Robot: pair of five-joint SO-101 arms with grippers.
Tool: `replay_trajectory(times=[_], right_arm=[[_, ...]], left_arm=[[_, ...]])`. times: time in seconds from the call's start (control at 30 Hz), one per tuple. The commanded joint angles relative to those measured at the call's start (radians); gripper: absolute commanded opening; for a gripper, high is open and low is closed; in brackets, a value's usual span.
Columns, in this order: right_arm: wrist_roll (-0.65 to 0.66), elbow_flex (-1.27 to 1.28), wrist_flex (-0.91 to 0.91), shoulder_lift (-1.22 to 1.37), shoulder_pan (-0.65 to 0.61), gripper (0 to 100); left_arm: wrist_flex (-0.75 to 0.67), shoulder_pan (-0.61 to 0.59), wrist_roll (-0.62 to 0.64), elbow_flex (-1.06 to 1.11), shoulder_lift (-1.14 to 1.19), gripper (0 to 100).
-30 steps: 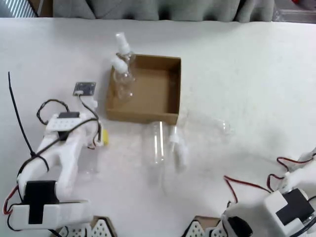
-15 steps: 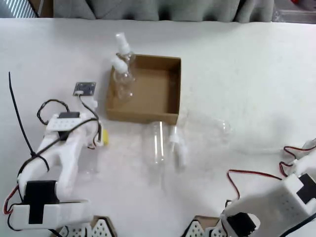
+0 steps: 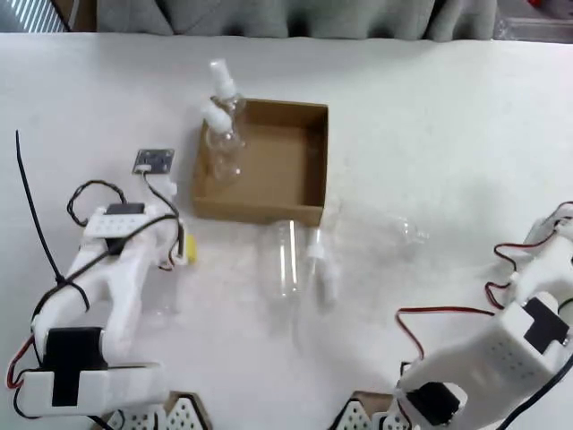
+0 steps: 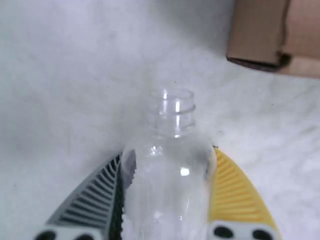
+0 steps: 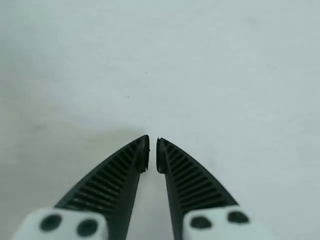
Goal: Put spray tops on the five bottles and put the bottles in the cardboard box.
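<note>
Left gripper squeezing open-neck bottle between both fingers, near cardboard box. Right gripper hanging over bare table, fingers almost touching. Two topped bottles sitting in box, by left wall. Another clear bottle lying just in front of box.

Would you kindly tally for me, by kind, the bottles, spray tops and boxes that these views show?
Bottles with spray tops on, in the cardboard box: 2
Bottles without tops: 3, one in the left pincer
Spray top lying on the table, unclear whether loose: 1
Cardboard box: 1
Total: 7
</note>
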Motion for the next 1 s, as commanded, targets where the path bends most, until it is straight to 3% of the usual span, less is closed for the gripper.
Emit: replay_trajectory(times=[0.0,0.23,0.6,0.97], right_arm=[[-0.011,-0.043,0.004,-0.012,-0.053,1.7],[-0.011,-0.061,0.030,-0.058,-0.119,1.7],[-0.011,-0.057,0.225,-0.165,0.077,1.6],[-0.011,-0.035,0.031,0.044,0.073,1.6]], left_arm=[[-0.014,-0.008,0.012,-0.048,-0.008,2],[-0.014,-0.007,0.011,-0.048,-0.008,2],[-0.014,-0.007,0.011,-0.049,-0.008,2],[-0.015,-0.005,0.011,-0.048,-0.008,2]])
